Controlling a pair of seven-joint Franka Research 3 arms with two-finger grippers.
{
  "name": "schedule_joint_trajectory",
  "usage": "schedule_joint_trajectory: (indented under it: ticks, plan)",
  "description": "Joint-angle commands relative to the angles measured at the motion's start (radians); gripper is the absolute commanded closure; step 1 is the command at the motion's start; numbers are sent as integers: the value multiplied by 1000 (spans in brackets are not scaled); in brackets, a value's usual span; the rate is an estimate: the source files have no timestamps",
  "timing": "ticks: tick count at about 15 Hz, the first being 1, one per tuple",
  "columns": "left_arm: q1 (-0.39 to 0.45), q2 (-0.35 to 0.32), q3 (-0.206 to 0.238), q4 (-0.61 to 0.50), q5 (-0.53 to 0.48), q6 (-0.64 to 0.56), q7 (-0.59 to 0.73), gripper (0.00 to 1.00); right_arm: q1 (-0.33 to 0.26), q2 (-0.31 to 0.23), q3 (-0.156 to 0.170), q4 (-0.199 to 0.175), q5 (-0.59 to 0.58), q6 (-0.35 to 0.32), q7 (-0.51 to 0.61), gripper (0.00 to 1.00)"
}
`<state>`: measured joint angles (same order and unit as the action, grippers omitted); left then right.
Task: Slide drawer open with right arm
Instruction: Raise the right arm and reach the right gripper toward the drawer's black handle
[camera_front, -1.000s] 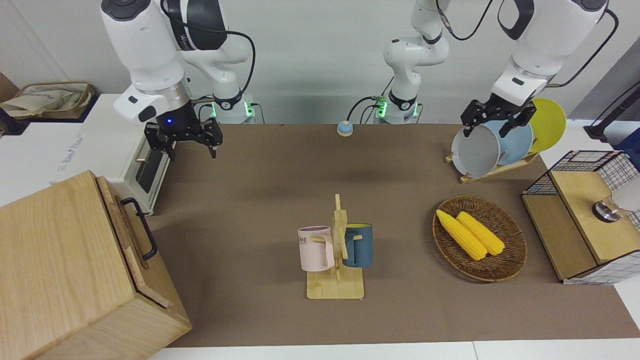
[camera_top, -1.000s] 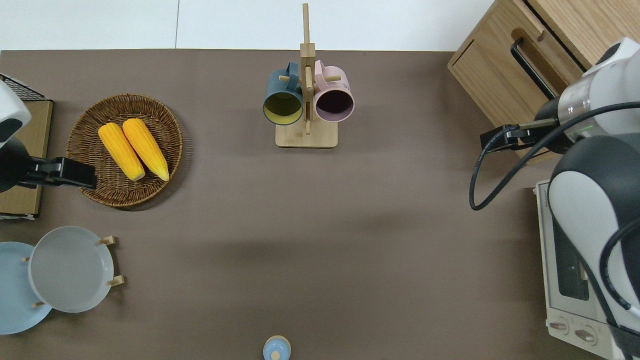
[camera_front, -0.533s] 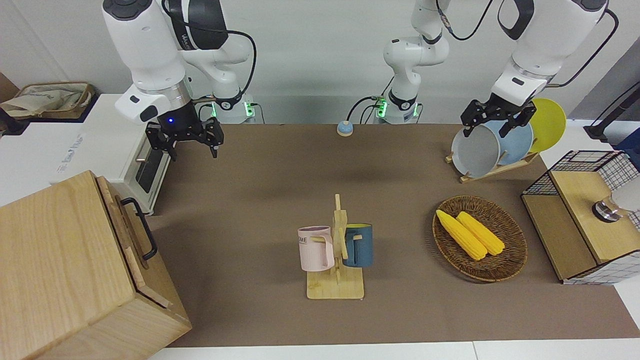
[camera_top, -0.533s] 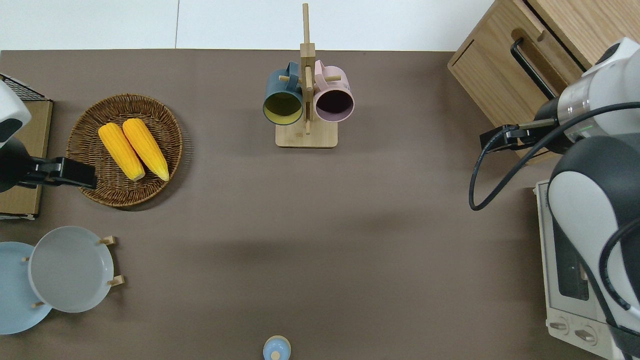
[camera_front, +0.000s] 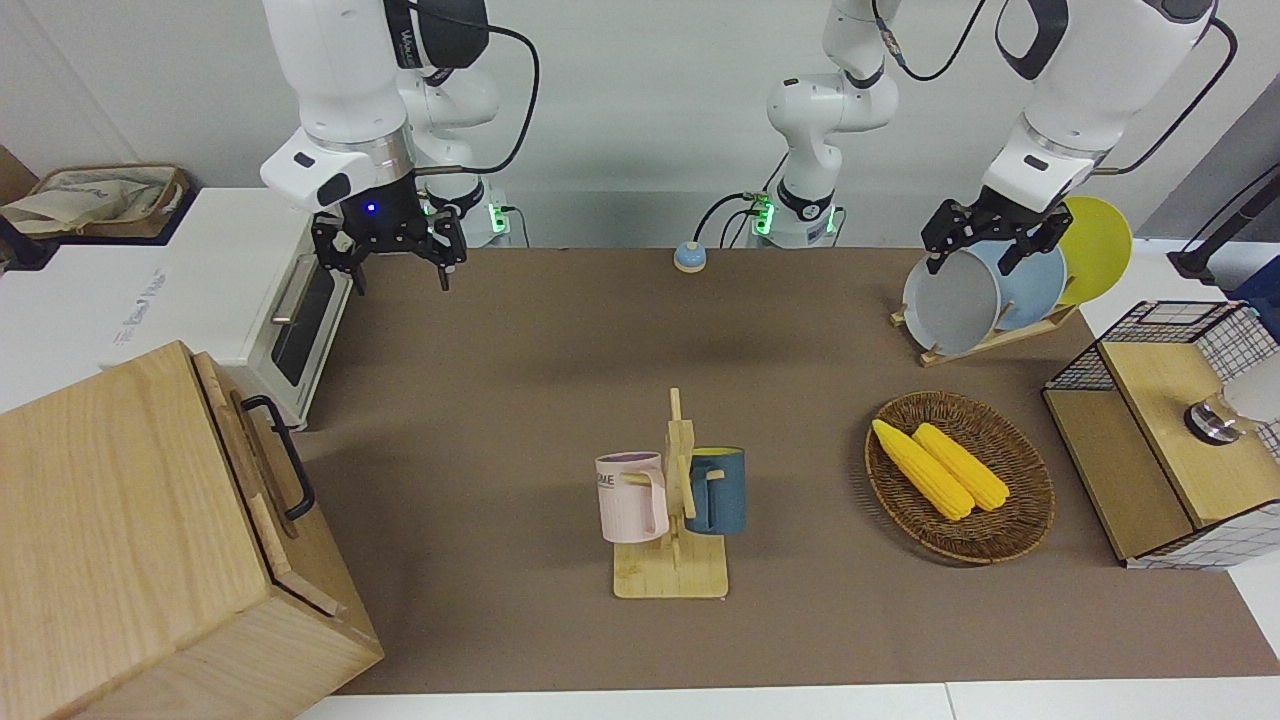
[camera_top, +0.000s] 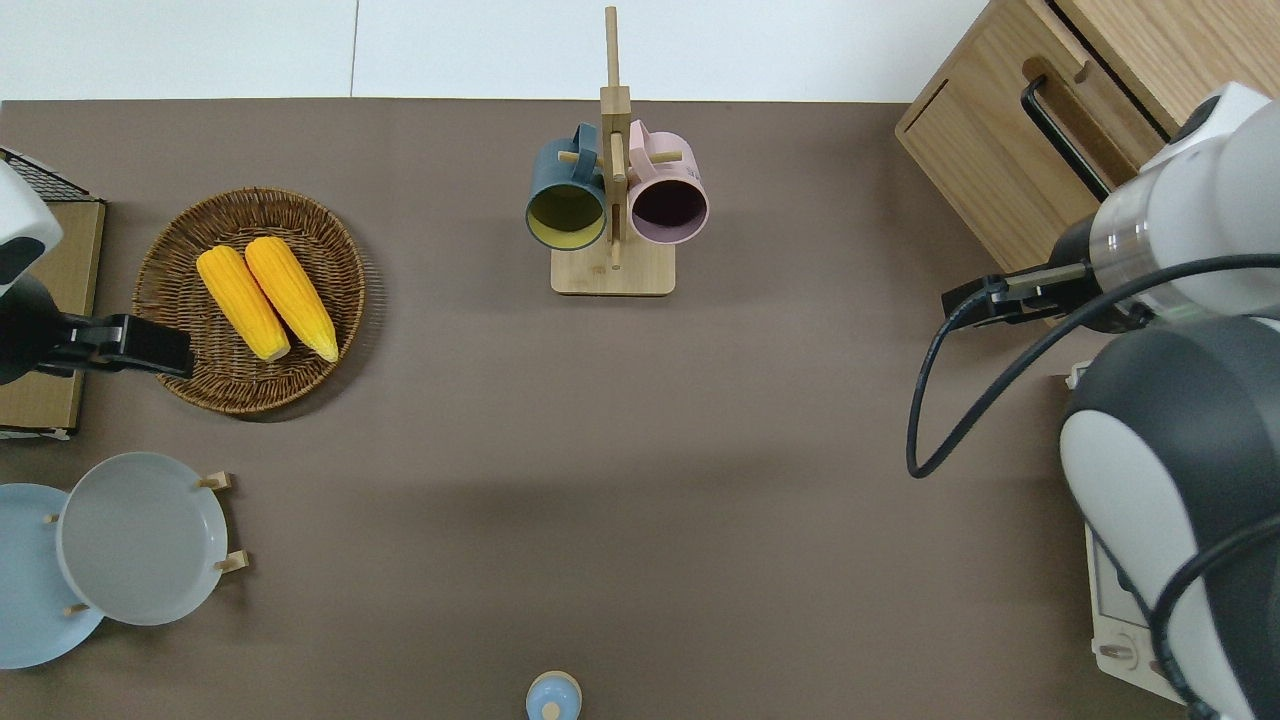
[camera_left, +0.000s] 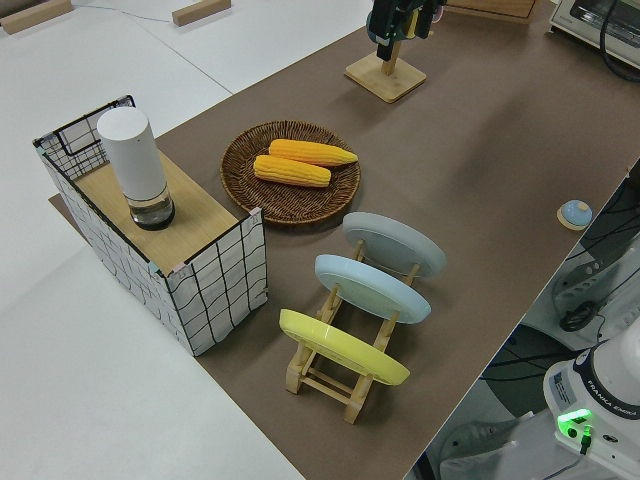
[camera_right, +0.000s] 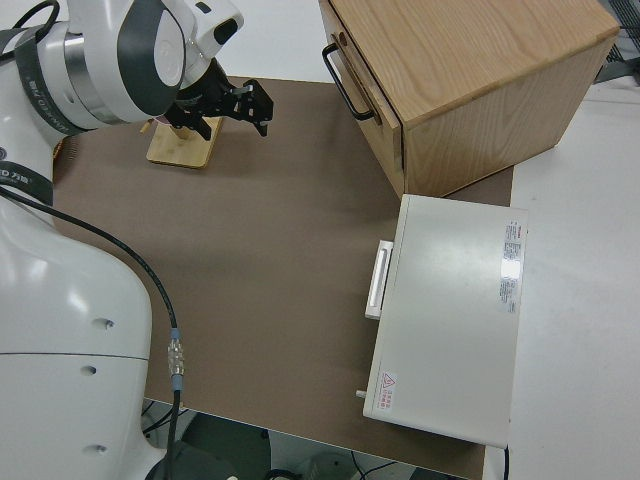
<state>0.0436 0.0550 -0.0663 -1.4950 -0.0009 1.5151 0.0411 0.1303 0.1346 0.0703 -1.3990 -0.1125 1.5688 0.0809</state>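
Front view, left to right: pale wooden cabinet (camera_front: 130, 540) at 8 o'clock on the tabletop (camera_front: 560, 350), sitting at the right arm's end. The drawer (camera_front: 245, 455) is shut flush in the cabinet, black loop handle (camera_front: 285, 460) facing the open brown mat. White toaster oven (camera_front: 290, 330) just beside the cabinet, nearer to the robots. Right arm jaws (camera_front: 395, 265) up in the air at 10 o'clock, fingers spread wide, holding nothing, well apart from the handle; overhead view puts them over bare mat off the cabinet's corner. Mug rack (camera_front: 672, 520) at 6 o'clock with a pink mug (camera_front: 630, 498) and a blue mug (camera_front: 718, 490). Small blue bell (camera_front: 689, 257) at 12 o'clock by the arm bases. Wicker basket (camera_front: 1020, 520) with two corn cobs (camera_front: 940, 468) at 4 o'clock, plate rack (camera_front: 1000, 290) at 2 o'clock, wire-mesh box (camera_front: 1170, 430) at 3 o'clock. Left arm parked, jaws (camera_front: 985, 252) spread, nothing held. Wide bare mat between handle and mug rack. White wall along the top, white surround at the mat's edges.
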Motion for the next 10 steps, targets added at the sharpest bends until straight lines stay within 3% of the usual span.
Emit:
schedule_joint_trajectory:
  ticks: [1,4,10]
  plan:
    - [-7,-4,0,10,18,-18,-10,7,84,-6,3,-2,-133,-19,109,15]
    - [-7,-4,0,9,18,-18,-10,7,161,2,6,-5,-226,-48,209,15]
    - [-7,-4,0,10,18,-18,-10,7,276,37,19,-31,-470,-92,290,15]
